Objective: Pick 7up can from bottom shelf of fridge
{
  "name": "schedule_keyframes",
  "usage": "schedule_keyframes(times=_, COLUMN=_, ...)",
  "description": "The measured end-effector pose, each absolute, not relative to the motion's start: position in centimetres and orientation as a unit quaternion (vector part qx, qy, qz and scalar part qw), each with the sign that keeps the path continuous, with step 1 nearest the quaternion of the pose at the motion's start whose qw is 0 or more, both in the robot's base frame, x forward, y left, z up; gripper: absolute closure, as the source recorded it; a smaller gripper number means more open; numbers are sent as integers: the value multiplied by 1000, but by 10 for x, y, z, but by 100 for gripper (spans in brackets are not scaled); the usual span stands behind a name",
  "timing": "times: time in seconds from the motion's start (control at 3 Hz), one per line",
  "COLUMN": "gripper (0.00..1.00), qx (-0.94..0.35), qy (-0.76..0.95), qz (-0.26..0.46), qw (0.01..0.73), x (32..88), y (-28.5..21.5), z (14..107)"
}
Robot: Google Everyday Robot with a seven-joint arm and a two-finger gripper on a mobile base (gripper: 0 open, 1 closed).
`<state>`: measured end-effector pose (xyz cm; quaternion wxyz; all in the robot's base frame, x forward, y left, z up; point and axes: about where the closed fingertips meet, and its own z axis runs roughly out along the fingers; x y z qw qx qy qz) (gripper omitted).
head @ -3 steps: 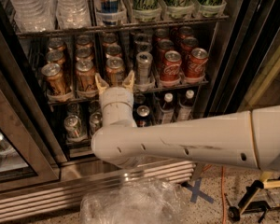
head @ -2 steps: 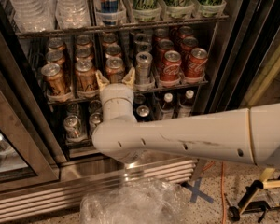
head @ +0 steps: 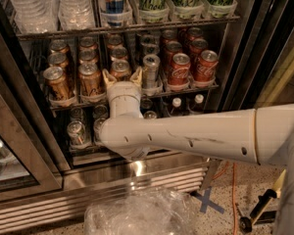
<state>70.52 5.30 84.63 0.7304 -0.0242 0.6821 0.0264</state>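
Gripper (head: 122,75) slightly farther forward than before; fingers (head: 108,77) apart, flanking brown can (head: 120,67).

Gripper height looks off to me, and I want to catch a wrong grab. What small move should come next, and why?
Probably keep its height and close it. The gripper, open, sits before a brown can on the middle rack, while the bottom shelf with its silver-topped cans lies below, partly behind the arm.
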Motion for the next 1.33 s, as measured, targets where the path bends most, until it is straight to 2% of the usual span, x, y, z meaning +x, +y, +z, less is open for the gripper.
schedule_keyframes(times=0.33, gripper=35, qx=-18, qy=681, qz=27, qw=732, x=715, y=52, z=849)
schedule_keyframes(times=0.67, gripper=54, qx=-18, qy=681, qz=27, qw=732, x=715, y=52, z=849)
schedule_keyframes(times=1.33, gripper=98, qx=-16, qy=676, qz=27, qw=736, x=710, y=52, z=855)
